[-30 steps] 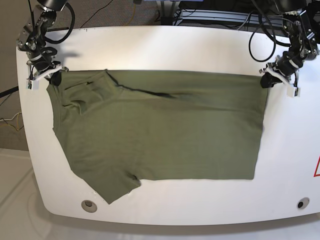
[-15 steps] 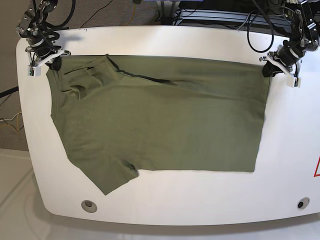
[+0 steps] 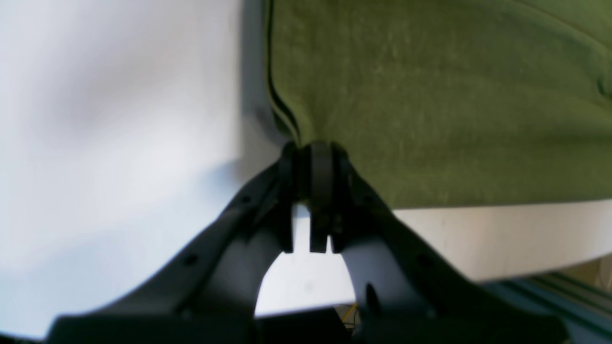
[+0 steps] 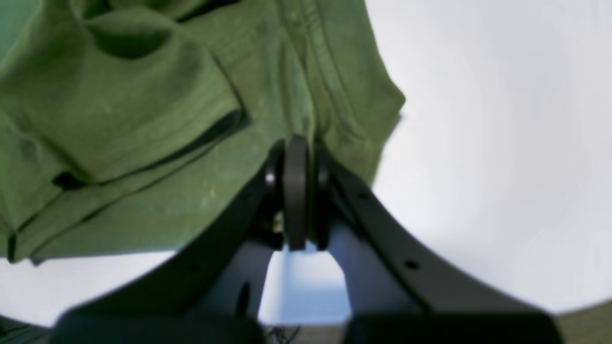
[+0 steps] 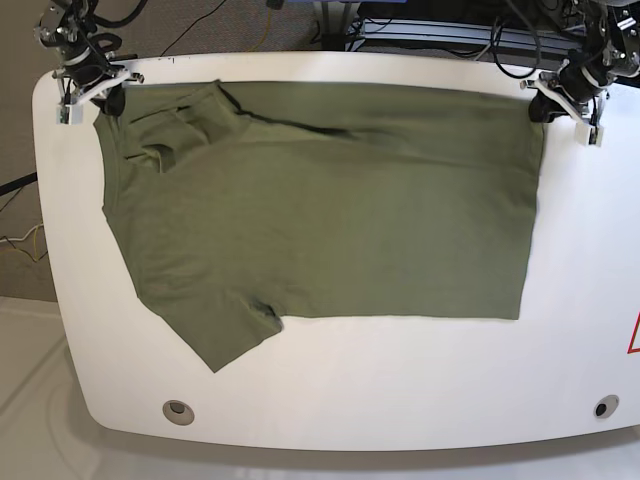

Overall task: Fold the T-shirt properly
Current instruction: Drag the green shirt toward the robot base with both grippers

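In the left wrist view, we are seeing our left gripper [image 3: 311,157] clenching a corner of the olive-green T-shirt [image 3: 440,95]. The black jaws are pressing together on the fabric edge, with the cloth spreading away toward 1 o'clock. The white table [image 3: 105,143] is filling the picture from 9 o'clock round to 7 o'clock, and a strip of it is showing below the hem at 4 o'clock.

In the right wrist view, we are seeing our right gripper [image 4: 296,157] pinching the T-shirt [image 4: 143,119] at a bunched, folded part, jaws tight on the cloth. Creased layers are lying toward 10 o'clock, and the bare table [image 4: 502,143] is lying at 3 o'clock.

In the base view, we are looking down on the T-shirt [image 5: 330,200] lying spread across the table [image 5: 400,390], its far edge running near the table's 12 o'clock rim. The right gripper [image 5: 105,97] is gripping the corner at 10 o'clock, where the fabric is rumpled. The left gripper [image 5: 540,108] is gripping the corner at 2 o'clock. One sleeve is pointing toward 7 o'clock. Two small round fittings are sitting in the tabletop at 7 and 5 o'clock.
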You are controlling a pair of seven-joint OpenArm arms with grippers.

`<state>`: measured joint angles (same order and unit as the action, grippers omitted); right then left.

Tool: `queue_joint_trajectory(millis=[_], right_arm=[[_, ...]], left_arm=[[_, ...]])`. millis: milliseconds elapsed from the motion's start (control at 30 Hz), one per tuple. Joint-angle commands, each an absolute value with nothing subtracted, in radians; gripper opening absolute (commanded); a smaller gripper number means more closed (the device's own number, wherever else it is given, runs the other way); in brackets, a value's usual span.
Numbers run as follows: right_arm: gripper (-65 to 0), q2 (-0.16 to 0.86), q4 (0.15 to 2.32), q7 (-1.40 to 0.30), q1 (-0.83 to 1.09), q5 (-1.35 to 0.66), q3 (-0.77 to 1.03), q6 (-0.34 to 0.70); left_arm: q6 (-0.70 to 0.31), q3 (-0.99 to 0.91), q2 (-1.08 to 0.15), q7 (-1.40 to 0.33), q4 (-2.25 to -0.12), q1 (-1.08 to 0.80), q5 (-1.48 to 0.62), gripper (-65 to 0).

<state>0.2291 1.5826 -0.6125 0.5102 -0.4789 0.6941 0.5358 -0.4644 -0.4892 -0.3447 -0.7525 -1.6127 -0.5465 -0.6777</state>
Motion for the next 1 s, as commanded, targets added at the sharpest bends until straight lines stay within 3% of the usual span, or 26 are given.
queue_joint_trajectory(millis=[0,833,900,967], right_arm=[[-65.0,0.232,1.596,-0.646,0.535,-0.460,0.703,0.529],[-65.0,0.232,1.613,-0.640,0.543,-0.468,0.717,0.540],[-65.0,0.233,1.614,-0.643,0.542,-0.469,0.718,0.540],[-60.5,0.233,1.617,-0.642,0.542,-0.469,0.718,0.541]], left_arm=[[-0.460,-0.497,-0.361,-0.755,-1.630,-0.560,-0.668,-65.0],[-0.462,-0.505,-0.354,-0.782,-1.634,-0.552,-0.672,-65.0],[-0.463,-0.505,-0.354,-0.799,-1.636,-0.549,-0.670,-61.9],[-0.462,-0.506,-0.356,-0.807,-1.636,-0.547,-0.669,-56.2]])
